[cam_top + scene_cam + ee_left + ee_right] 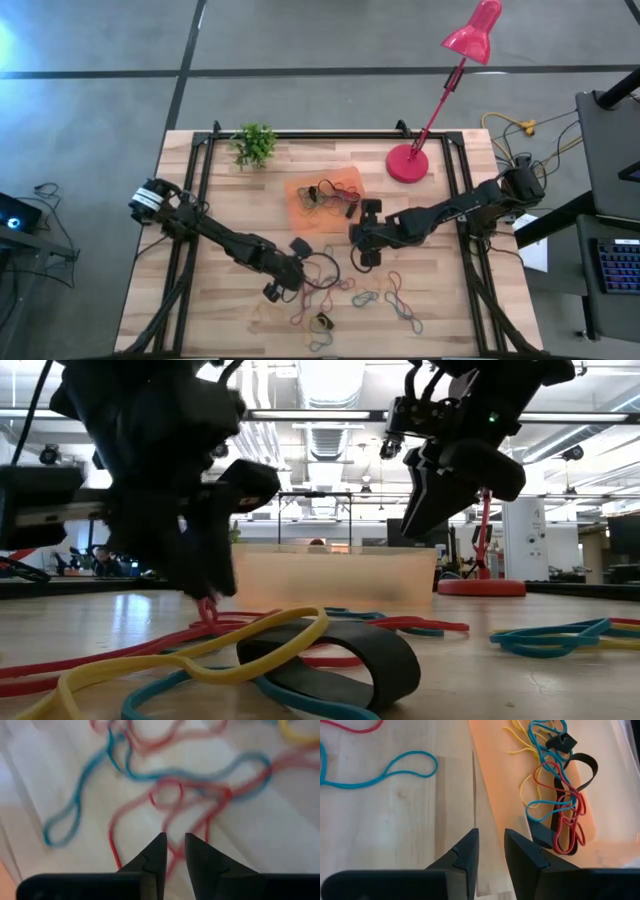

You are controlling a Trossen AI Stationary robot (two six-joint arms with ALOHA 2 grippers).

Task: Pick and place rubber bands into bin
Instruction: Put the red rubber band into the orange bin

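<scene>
Many thin, floppy rubber bands (345,295) in red, blue, yellow and black lie tangled on the pale wooden desk (220,310), most of them just around the left hand (283,283). Its wrist camera shows what the overhead view cannot: the dark, pointed fingers (154,856) nearly pressed together, with a red loop (172,851) running into the narrow slit between them. The right hand (362,240) hovers beside the bin (300,193), a shallow translucent orange tray with rounded corners; its fingers (465,855) stand slightly apart, holding nothing. Several bands (555,795) already lie inside the tray. Beyond it stand a red desk lamp (408,163) and a small green plant (255,145).
</scene>
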